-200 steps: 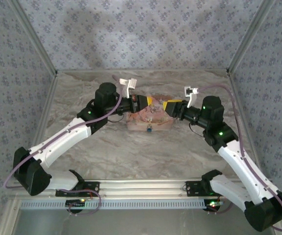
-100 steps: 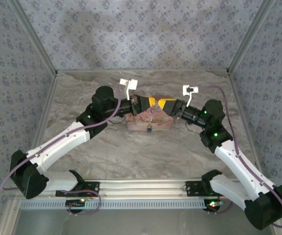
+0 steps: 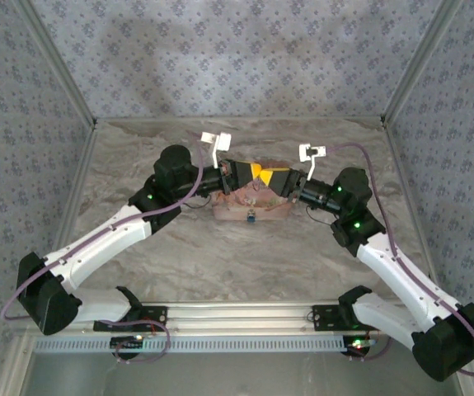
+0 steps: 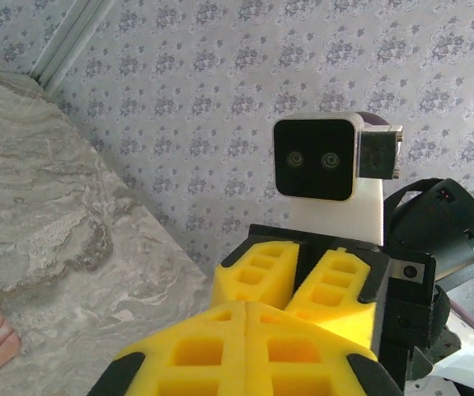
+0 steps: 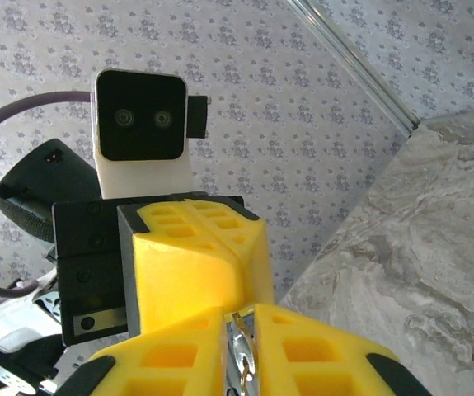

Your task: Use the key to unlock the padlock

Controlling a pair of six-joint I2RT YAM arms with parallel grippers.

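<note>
Since the right gripper (image 3: 265, 176) was advanced, its tip is set against the closed left gripper (image 3: 245, 174); the key (image 5: 241, 351), clamped between the right fingers (image 5: 319, 355), is resolved from that wrist, the padlock (image 3: 251, 218) from above.

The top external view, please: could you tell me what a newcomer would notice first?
The left gripper and right gripper, both yellow-fingered, meet tip to tip above the pink box mid-table. In the right wrist view, a small shiny metal piece sits pinched in the right gripper. A tiny blue padlock shows at the box's near side.
</note>
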